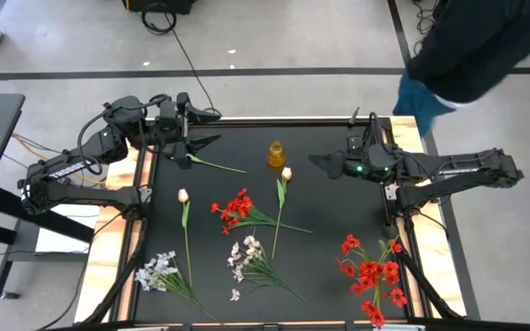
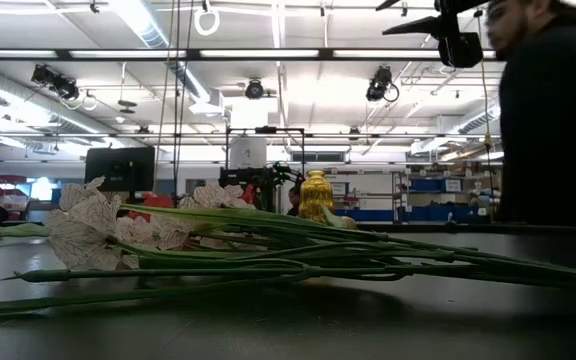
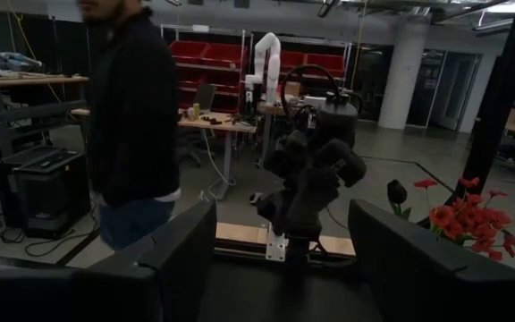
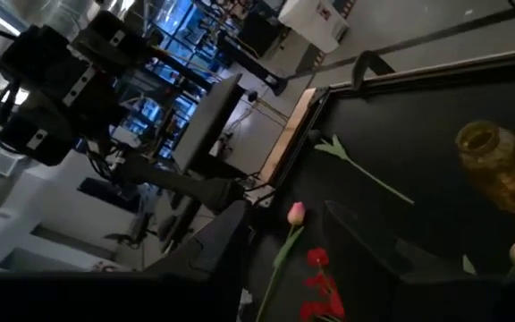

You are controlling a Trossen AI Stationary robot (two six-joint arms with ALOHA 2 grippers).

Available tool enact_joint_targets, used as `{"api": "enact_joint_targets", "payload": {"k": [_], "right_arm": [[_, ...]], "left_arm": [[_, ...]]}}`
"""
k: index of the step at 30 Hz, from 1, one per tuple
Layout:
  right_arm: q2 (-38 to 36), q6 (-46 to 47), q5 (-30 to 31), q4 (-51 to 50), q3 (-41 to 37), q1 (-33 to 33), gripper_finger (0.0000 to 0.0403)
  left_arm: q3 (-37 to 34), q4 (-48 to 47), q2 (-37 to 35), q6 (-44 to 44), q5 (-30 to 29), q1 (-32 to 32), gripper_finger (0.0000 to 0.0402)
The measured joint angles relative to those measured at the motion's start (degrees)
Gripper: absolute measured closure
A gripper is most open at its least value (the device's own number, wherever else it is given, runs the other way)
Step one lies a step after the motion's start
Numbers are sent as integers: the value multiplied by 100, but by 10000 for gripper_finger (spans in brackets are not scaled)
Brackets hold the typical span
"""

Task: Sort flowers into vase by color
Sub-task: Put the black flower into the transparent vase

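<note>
Flowers lie flat on the black table. Two pink tulips (image 1: 286, 173) (image 1: 183, 195) lie near the middle, with a red bunch (image 1: 237, 211) between them. A second red bunch (image 1: 371, 271) is at the near right. Two white sprays (image 1: 247, 257) (image 1: 159, 271) lie near the front edge. A dark tulip lies under my left gripper. The amber vase (image 1: 276, 154) stands upright and empty at the far middle. My left gripper (image 1: 215, 127) hovers open at the far left. My right gripper (image 1: 316, 162) hovers open to the right of the vase.
A person in a dark top (image 1: 486, 46) and blue jeans (image 1: 417, 97) stands beyond the table's far right corner. The wooden table rim (image 1: 145, 184) frames the mat. Bare mat (image 1: 339, 207) lies between the vase and the right red bunch.
</note>
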Motion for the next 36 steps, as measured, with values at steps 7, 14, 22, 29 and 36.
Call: {"api": "enact_joint_targets", "payload": {"k": [7,14,22,29,36], "right_arm": [[0,-217,0,26,0,-389,249],[0,-314,-112,22,0,-929,249],[0,-415,-601,21,0,-1395,249],[0,-566,-824,22,0,-1501,249],[120,-802,-840,33,0,-1514,249]], "left_arm": [[0,23,31,-550,0,-2,141],[0,-103,33,-2304,-74,20,141],[1,-515,27,-1089,-493,68,141],[-10,-3441,40,-312,-1032,316,144],[-28,-5076,559,1500,-962,1114,187]]}}
